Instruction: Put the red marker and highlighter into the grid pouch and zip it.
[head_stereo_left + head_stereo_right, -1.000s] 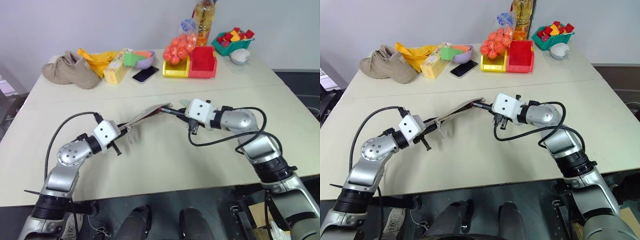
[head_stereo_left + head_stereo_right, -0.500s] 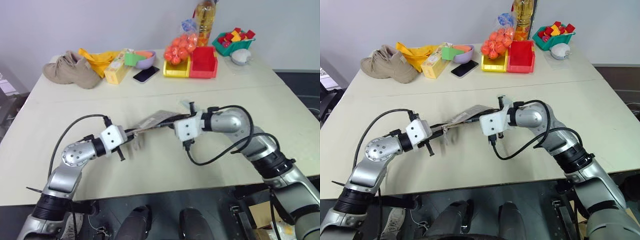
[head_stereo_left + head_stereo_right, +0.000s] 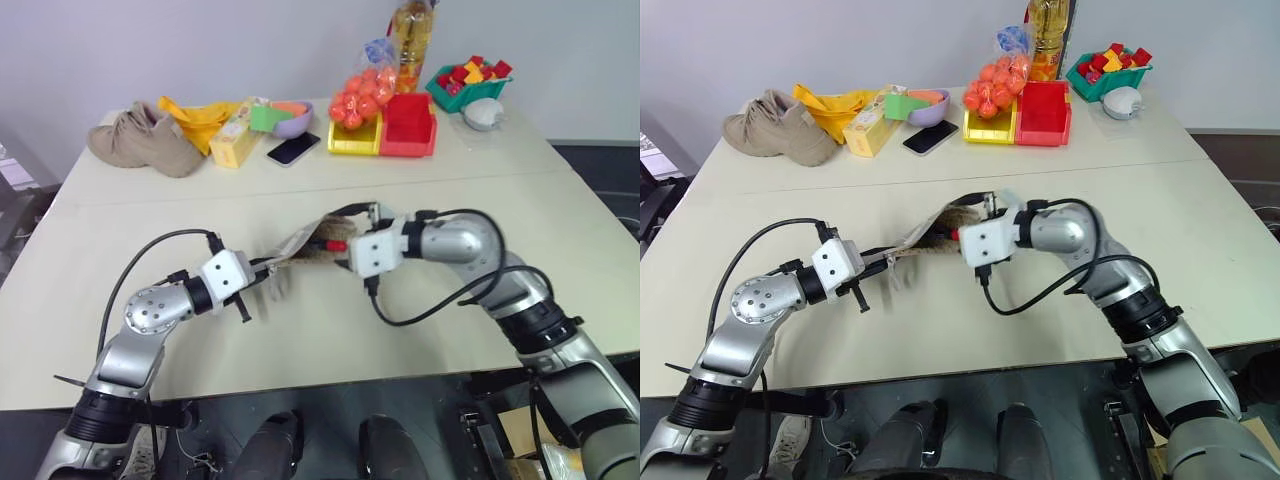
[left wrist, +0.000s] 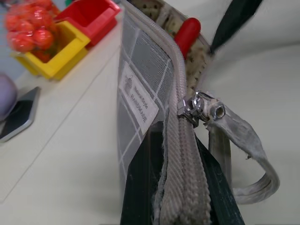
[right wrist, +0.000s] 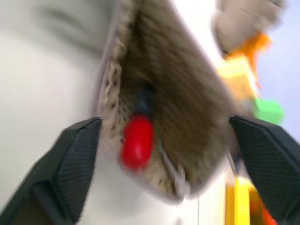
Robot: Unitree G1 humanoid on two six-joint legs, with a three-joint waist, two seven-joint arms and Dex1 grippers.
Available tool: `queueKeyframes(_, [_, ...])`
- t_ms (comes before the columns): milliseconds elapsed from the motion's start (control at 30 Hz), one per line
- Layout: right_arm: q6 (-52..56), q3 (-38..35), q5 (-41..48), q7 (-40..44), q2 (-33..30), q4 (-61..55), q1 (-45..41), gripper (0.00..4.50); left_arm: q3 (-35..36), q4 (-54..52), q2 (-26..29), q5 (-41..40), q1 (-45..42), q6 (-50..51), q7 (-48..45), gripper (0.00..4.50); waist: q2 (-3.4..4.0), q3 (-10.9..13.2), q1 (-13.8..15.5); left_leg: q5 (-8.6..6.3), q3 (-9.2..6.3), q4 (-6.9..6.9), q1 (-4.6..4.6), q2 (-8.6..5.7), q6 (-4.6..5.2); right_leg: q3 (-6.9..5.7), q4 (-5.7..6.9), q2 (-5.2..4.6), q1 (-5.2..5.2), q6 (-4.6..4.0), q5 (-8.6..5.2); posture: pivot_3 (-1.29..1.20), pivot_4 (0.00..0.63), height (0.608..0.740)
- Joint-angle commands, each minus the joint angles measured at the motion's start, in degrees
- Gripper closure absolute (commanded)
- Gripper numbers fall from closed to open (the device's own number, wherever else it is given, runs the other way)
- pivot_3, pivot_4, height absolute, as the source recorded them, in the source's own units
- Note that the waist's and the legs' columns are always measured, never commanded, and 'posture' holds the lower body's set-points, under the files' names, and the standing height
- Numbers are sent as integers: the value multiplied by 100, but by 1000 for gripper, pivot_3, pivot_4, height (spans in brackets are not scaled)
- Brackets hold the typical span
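Now the left end effector [image 3: 262, 270] is clenched on the zipper end of the pouch [image 3: 303, 243], holding it raised off the surface [image 3: 420, 200] with its mouth gaping toward the right end effector [image 3: 338, 243]. In the left wrist view the black fingers [image 4: 140, 187] pinch the grey zipper tape just below the metal slider, from which the pale cord pull [image 4: 243, 150] hangs in a loop; the white label [image 4: 136, 101] sits on the gridded side.

The right end effector is spread wide at the pouch's open mouth, one finger [image 5: 70, 164] on each side, gripping nothing. The marker [image 5: 137, 140] lies inside the pouch, its red cap poking out at the opening against the speckled lining.

Along the far edge of the surface sit a shoe [image 3: 140, 140], a phone [image 3: 293, 149], yellow and red bins [image 3: 385, 125] and a bag of orange balls [image 3: 358, 97], well apart from the pouch.
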Motion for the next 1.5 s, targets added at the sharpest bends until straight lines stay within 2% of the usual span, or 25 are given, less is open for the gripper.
queueKeyframes(33, [1251, -882, 840, 7, -34, -185, 235, 70, 236, -75, -191, -158, -43, 140, 337, 4500, 0, 0, 1, 0, -1, 1, 0, 0, 0, 0, 0, 0, 0, 0, 0, 0, 150, 740])
queueKeyframes(100, [2108, -1379, 1286, -184, 91, 211, 407, 70, 314, 56, -449, -221, -116, 279, 635, 4500, -1, -1, 12, 0, -2, 3, 1, 0, 1, -1, 0, 0, 4, 0, 0, 0, 150, 740])
queueKeyframes(233, [2938, -1824, 1676, -613, 444, 889, 360, 70, 315, 237, -745, -142, -212, 333, 943, 4500, -1, -1, -16, 0, -2, 8, 2, -1, 1, -1, 4, 0, 6, 2, 3, 0, 150, 740])
queueKeyframes(433, [3210, -2019, 1710, -1295, 850, 2321, -90, 70, 210, 403, -976, 15, -325, 270, 1209, 4500, 1, 0, -31, 1, 7, 4, 2, 0, 0, 5, 8, 0, -2, 2, 3, 0, 150, 740])
queueKeyframes(633, [2765, -1968, 1675, -1499, 1040, 3655, -629, 70, 216, 373, -1044, 83, -260, 219, 1331, 4500, 2, 0, -26, 2, 8, 6, 2, -1, 0, 5, 8, 0, -1, 2, 3, 0, 150, 740])
queueKeyframes(733, [2686, -1962, 1734, -1381, 1025, 3735, -694, 873, 230, 368, -1044, 93, -254, 233, 1381, 4500, 2, 0, -30, 2, 8, 6, 2, -1, 0, 5, 8, 0, -2, 2, 3, 0, 150, 740])
queueKeyframes(767, [2676, -1947, 1733, -1366, 999, 3681, -688, 1216, 234, 368, -1042, 89, -249, 234, 1393, 4500, 2, 0, -31, 2, 8, 6, 2, -1, 0, 4, 8, 0, -1, 2, 3, 0, 150, 740])
queueKeyframes(900, [2650, -1812, 1618, -1276, 774, 3010, -498, 3441, 230, 372, -1041, 83, -220, 228, 1404, 4500, 2, 0, -31, 2, 8, 5, 1, 0, -1, 5, 9, 1, -3, 2, 3, 0, 150, 740])
queueKeyframes(933, [2592, -1733, 1549, -1194, 636, 2646, -376, 3646, 218, 384, -1044, 86, -219, 225, 1395, 4500, 2, 0, -29, 1, 9, 6, 0, 0, 0, 5, 9, 0, -5, 2, 3, 0, 150, 740])
queueKeyframes(1033, [2511, -1564, 1471, -875, 225, 1673, -33, 3622, 182, 430, -1050, 83, -243, 214, 1347, 4500, 2, 1, -15, 1, 8, 8, -3, -2, 0, 4, 8, -2, -6, 3, 2, 0, 150, 740])
queueKeyframes(1133, [2548, -1586, 1816, -150, -322, 292, 414, 3622, 126, 549, -1056, 88, -340, 163, 1269, 4500, 3, 1, -6, 0, 7, 10, -4, -2, 1, 3, 8, -2, -5, 4, 2, 0, 150, 740])
queueKeyframes(1267, [2950, -1586, 2226, 276, -651, -857, 711, 3622, 76, 673, -1061, 85, -467, 102, 1172, 4500, 2, 0, -28, -1, 8, 11, -3, 0, 2, 3, 8, -1, -3, 5, 2, 0, 150, 740])
queueKeyframes(1500, [3315, -1226, 2185, 152, -496, -1225, 696, 3622, -1, 666, -1060, 83, -558, 78, 1112, 4500, 2, 1, 0, -2, 7, 14, -3, -1, 5, 1, 6, -4, 0, 4, 2, 0, 150, 740])
